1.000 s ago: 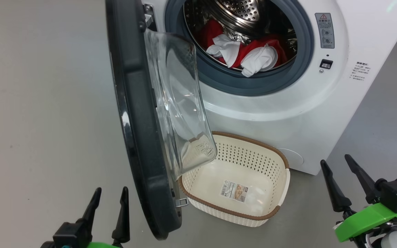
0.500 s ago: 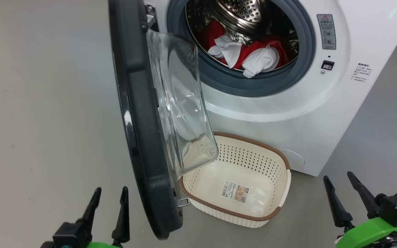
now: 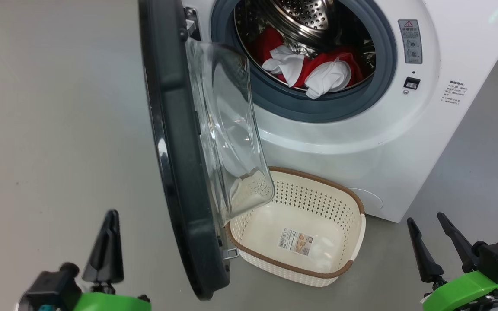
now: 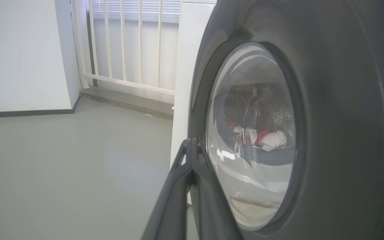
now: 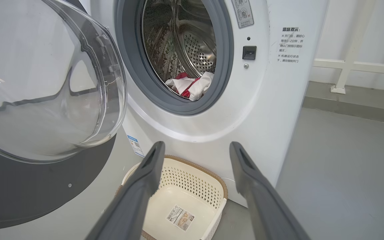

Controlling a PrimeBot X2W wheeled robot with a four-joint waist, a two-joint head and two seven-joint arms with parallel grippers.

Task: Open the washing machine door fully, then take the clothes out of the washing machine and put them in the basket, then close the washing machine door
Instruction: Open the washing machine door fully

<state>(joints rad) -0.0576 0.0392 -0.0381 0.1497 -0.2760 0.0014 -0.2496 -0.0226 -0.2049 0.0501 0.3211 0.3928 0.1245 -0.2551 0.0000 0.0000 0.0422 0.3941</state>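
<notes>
Left gripper (image 3: pixel 110 216) has snapped its two fingers together since a second ago and slid a bit outward, and the right gripper (image 3: pixel 425 218) now sits lower in the head view. It's still spread wide with nothing in it, hanging out to the right of the basket (image 3: pixel 309 196).

So we're on the "open it fully" bit. The washing machine door (image 3: pixel 175 151) is only swung out about square to the washing machine (image 3: pixel 361 142), so I'd say it's not all the way yet. The clenched left gripper (image 4: pixel 191 141) is empty and sits just beside the door's black outer face, not touching as far as I can tell.

If it were me, I'd get those closed fingers around to the inner side of the rim. Stay down by the latch edge, away from the hinge, and sweep it outward slowly. Keep off the glass bulge, and don't kick the basket on the floor right under it.

The door's round, so there's no real long axis. It stands upright with the hinge at the machine, the latch edge pointing back at the robot and the glass bowl facing the basket side. The clothes (image 3: pixel 314 71) are still piled in the drum.
</notes>
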